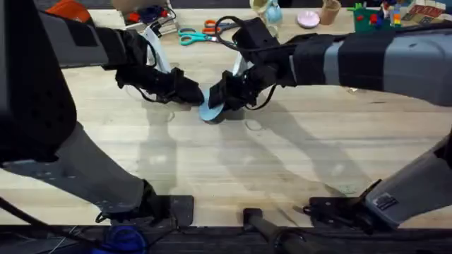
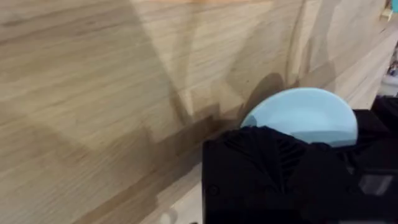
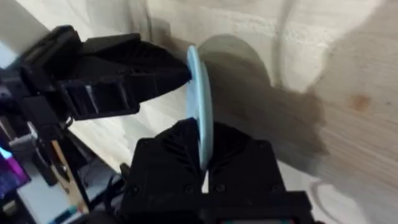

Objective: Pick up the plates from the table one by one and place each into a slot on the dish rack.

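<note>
Right wrist view is showing the plate (image 3: pixel 200 118) standing on edge above the table (image 3: pixel 323 56), the right gripper (image 3: pixel 202 165) pinching its rim while the left gripper (image 3: pixel 180 74) is touching the opposite rim; whether the left one is actually clamping, I cannot tell. For a clean handover, I judge one gripper should be holding firmly before the other lets go. No rack is appearing, so its slots cannot be judged.
</note>
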